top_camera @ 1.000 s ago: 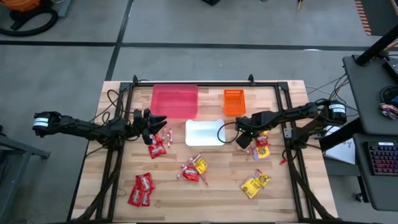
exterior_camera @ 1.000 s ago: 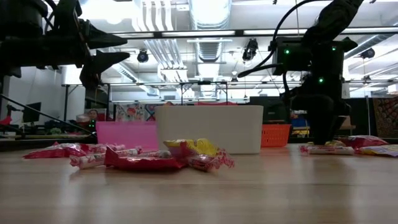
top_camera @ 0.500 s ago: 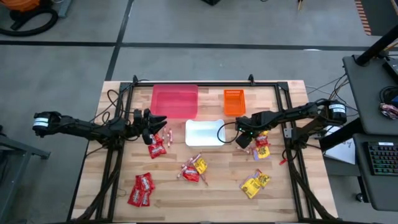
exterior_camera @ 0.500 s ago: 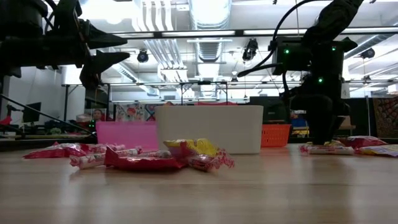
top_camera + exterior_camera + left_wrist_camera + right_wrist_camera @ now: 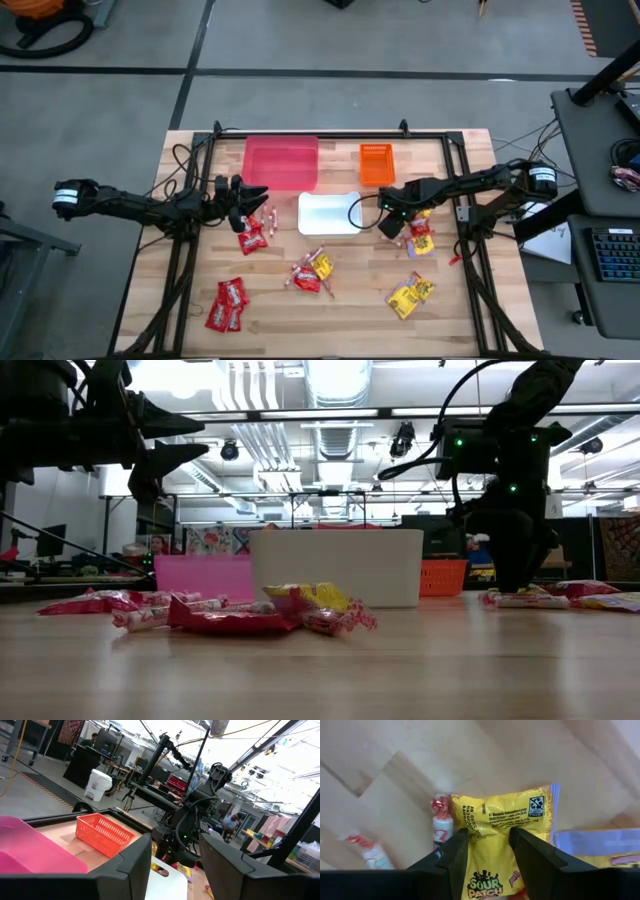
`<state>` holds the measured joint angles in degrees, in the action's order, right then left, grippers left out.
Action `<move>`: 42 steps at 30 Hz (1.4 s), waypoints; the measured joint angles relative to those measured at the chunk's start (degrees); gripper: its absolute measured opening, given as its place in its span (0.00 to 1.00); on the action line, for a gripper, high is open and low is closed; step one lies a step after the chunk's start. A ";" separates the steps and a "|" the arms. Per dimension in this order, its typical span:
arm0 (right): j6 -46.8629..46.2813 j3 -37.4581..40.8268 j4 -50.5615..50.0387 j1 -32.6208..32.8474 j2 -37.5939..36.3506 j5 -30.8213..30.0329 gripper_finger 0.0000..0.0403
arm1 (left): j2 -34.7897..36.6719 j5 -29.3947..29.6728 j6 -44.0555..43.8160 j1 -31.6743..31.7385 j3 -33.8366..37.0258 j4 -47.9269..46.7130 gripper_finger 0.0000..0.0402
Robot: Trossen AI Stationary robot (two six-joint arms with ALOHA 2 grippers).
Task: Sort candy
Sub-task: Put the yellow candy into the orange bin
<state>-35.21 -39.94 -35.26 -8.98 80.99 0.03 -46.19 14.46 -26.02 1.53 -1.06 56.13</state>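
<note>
Both grippers unmoved since earlier: right gripper point(image 5: 486, 852) part open over yellow packet point(image 5: 512, 827) (on table), left gripper point(image 5: 258, 199) parted, empty.

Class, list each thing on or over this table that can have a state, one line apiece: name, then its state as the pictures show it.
left gripper: fingers open, holding nothing, raised above the table.
right gripper: fingers part open at the yellow packet.
yellow packet: between the parted fingers, not pinched yet, lying on the wood.
white bin: upright, looks empty.
pink bin: upright, looks empty.
orange basket: upright, contents unclear.
loose candy: scattered, unsorted.
</note>
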 joint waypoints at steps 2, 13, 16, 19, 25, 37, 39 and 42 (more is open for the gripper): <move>0.09 -0.02 0.05 0.05 -0.05 0.47 0.37 | 0.00 0.00 0.00 -0.01 0.00 0.01 0.38; 2.29 0.00 0.19 0.06 -1.07 0.18 0.04 | 0.00 0.00 0.00 -0.01 0.00 0.01 0.38; 2.33 0.00 0.14 0.05 -1.11 0.18 0.02 | 0.00 0.00 0.00 0.00 0.01 0.01 0.38; 2.33 0.02 0.03 0.07 -2.23 0.21 0.02 | 0.00 0.00 0.00 0.00 0.00 0.01 0.38; 2.43 0.02 0.05 0.08 -7.79 0.13 0.02 | 0.00 0.00 0.00 0.02 0.00 0.01 0.38; 2.37 0.02 1.57 0.08 -18.57 -0.22 0.02 | 0.00 0.00 0.00 0.00 0.00 0.01 0.38; 2.42 0.02 1.95 0.08 -19.50 -0.25 0.02 | 0.00 0.00 0.00 0.00 0.00 0.01 0.38; 3.56 0.02 4.74 0.08 -20.26 -0.46 0.02 | 0.00 0.00 -0.05 0.02 0.00 0.01 0.38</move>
<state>-31.65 -39.92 -30.52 -8.91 60.73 -0.43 -46.19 14.46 -26.07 1.54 -1.06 56.14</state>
